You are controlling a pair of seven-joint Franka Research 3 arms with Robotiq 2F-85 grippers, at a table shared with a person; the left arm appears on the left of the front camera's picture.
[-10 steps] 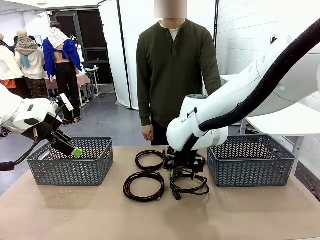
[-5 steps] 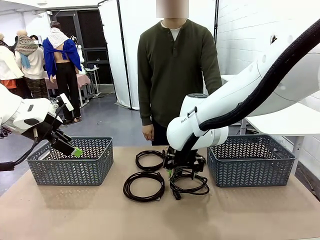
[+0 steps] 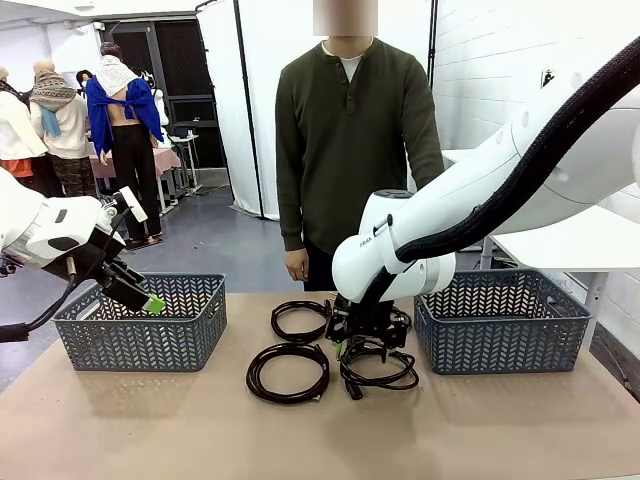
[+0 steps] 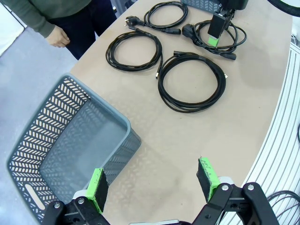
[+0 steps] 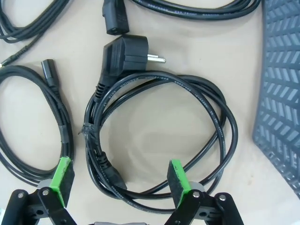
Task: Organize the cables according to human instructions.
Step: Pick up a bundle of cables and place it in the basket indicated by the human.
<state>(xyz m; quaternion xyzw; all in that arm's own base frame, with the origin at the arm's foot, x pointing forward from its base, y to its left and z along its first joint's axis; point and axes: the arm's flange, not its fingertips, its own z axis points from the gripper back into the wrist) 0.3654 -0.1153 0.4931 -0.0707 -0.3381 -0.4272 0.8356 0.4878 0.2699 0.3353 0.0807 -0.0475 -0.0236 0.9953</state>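
Cable coil (image 5: pixel 159 78) with mains plug (image 5: pixel 124 54) straight beneath right gripper (image 5: pixel 119 174), its bundled side between wide-open empty jaws | left gripper (image 4: pixel 151 183) open, empty, far off by grey basket (image 4: pixel 101 104).

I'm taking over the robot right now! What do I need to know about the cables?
Left gripper: open, holding nothing, by the left basket.
Right gripper: open, low over the near-right cable, not gripping it.
Cables: all four lie coiled on the table between the left basket and the right basket: the near-right cable, near-left cable, far-left cable and far-right cable.
Person: at the far side, hand down, not pointing.
Done: no cable is in a basket yet.
Left: sort all four as the person says.
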